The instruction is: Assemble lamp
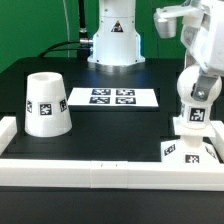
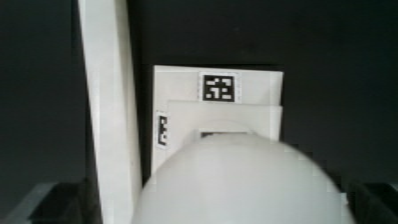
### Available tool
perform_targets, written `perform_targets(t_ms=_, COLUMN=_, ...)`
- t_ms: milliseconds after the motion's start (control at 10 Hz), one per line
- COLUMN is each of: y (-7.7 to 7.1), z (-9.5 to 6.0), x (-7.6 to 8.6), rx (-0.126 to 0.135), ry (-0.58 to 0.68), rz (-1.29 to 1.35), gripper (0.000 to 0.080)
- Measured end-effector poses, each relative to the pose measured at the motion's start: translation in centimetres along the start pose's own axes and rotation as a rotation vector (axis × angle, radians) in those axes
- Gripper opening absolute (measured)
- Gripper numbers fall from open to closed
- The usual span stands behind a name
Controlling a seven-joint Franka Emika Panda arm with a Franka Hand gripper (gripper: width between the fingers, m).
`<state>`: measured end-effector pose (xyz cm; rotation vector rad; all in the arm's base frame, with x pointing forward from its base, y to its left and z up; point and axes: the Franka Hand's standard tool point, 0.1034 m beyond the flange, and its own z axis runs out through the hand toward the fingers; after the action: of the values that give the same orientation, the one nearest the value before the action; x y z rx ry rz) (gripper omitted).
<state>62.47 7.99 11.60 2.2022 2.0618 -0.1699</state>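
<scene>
**Two parts stacked, one part left**

Two of the lamp's three parts are seen together: the bulb [image 1: 194,100] stands upright on the base [image 1: 184,150], at about four o'clock in the exterior view, just behind the front rail [image 1: 100,170]. Whether the bulb is fully seated cannot be told. In the wrist view its round head fills the near field, with the tagged base beyond it and a rail alongside.

The tool [image 1: 203,62] is down around the bulb's head at about two o'clock, its jaws spread as wide as they go, and nothing is gripped.

The shade [image 1: 45,104] is set on its wide end on the tabletop [image 1: 160,80] at about nine o'clock, well apart from the bulb, untouched. The marker board [image 1: 110,97] lies between them, near the centre.

Judged from this, the bulb step is done or nearly so; the shade is still to be fetched and lowered over the bulb.
</scene>
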Motion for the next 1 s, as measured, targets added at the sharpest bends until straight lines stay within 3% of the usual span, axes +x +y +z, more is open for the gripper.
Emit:
perform_targets(t_ms=500, y=-0.02, z=0.17, x=0.09, rx=0.004, ry=0.0, rz=0.022, gripper=0.0699)
perform_targets(t_ms=600, y=0.02, z=0.2, x=-0.09, rx=0.004, ry=0.0, rz=0.026, gripper=0.0576)
perform_targets(t_ms=1000, y=0.05, z=0.28, x=-0.41, rx=0.006, ry=0.001, rz=0.094, gripper=0.0576)
